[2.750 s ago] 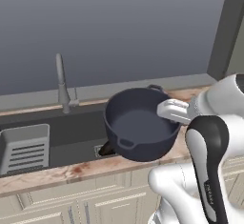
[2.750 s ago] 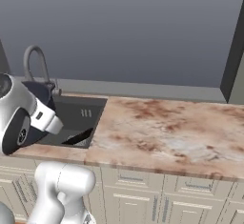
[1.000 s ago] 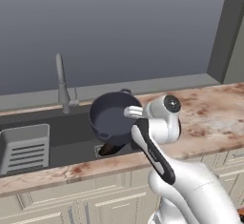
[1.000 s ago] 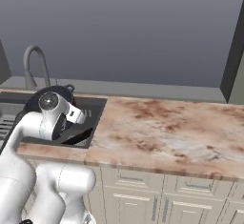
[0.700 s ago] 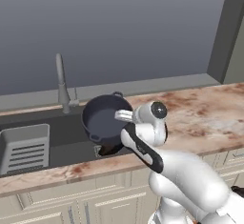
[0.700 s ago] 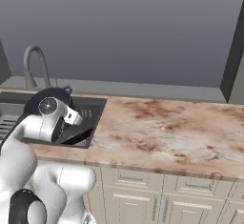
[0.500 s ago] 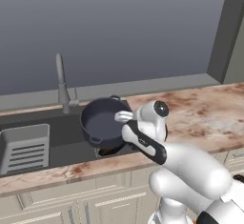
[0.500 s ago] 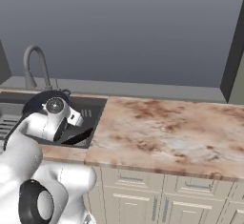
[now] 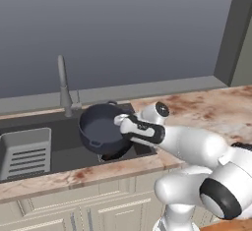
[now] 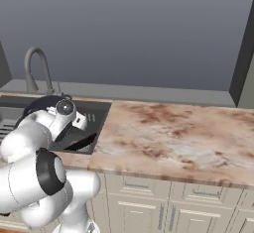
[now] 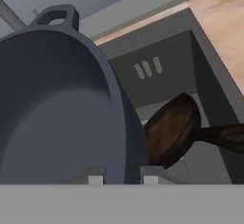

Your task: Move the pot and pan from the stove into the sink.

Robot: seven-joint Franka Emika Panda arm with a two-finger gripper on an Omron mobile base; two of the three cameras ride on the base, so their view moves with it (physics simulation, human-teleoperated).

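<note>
One of your two items reads as done: the pan (image 11: 174,131) lies down inside the sink (image 9: 59,146), brown inside showing, its long dark handle running off toward the basin's right wall. In the left base view a dark sliver of it peeks out under the pot.

Pot (image 9: 102,129) — not yet delivered. Your hand (image 9: 123,122) is clamped shut on its near rim, one fingertip (image 11: 96,175) inside the wall and the other outside, as the hand view shows. The pot hangs tilted, mouth turned up and toward the faucet (image 9: 63,85), far loop handle at the top. It sits over the right part of the basin, above the pan, its rim still above the level of the table (image 9: 197,107) edge as far as I can judge. Whether its base touches the pan or the basin floor, I cannot tell; the pot's own body hides the contact.

Slotted rack (image 9: 25,151) at the left end of the sink, well apart from the pot, untouched.

Right base view: arm bent low over the sink corner, pot mostly hidden behind the wrist.

Judgement on progress:
- pan in the sink, done
- pot carried to the sink, over it, not released
- left for you: lower the pot until it rests, then let go and lift clear

Watch point: the pan lies right beneath, so the pot may settle on its rim or handle and sit crooked once you release.
</note>
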